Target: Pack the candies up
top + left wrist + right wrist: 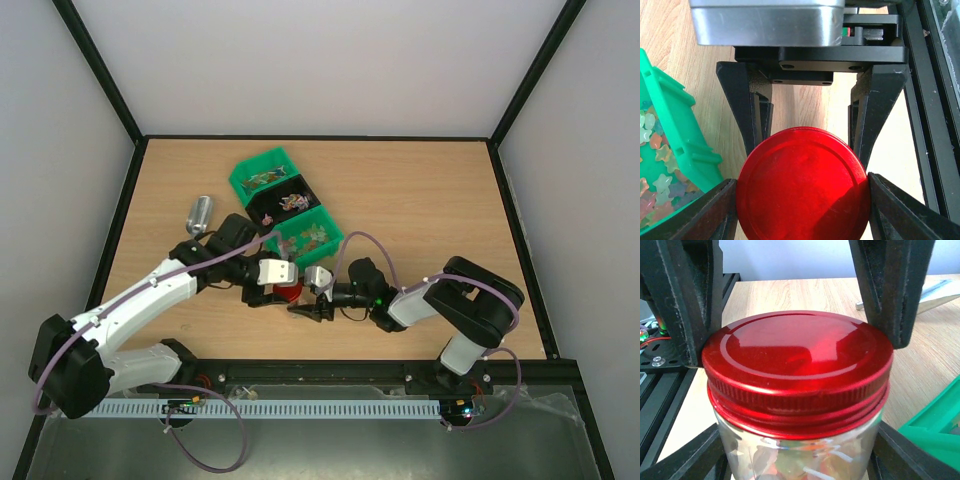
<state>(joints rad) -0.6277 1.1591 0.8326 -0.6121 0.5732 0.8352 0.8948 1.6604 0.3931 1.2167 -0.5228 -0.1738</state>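
Pale wood table (430, 220) w/ white walls (330, 60) on three sides and a black frame rail (400, 372) along the near edge. Back-left of centre sits a row of three bins: far green bin (240, 180), black bin (312, 192) in the mid, near green bin (335, 232). All three hold candies (291, 203), tiny mixed-colour pieces; the left wrist view shows pastel star-shaped ones in the near green bin. A silver scoop (201, 213) lies left of the bins, apart from them. Just in front of the near green bin both arms meet at a clear jar (740, 455), upright on the table, w/ a red lid (805, 165) sitting level on its neck. Left gripper (801, 205) is clamped on the lid: its fingers (715, 210) press the rim on opp. sides, no gap seen. Right gripper (797, 440) comes in from the other side and lower down, grasping the glass body below the lid; its fingers (685, 460) touch the glass on both sides. More candies show thru the glass inside the jar. How full it is can't be told, since only the top part is in frame.
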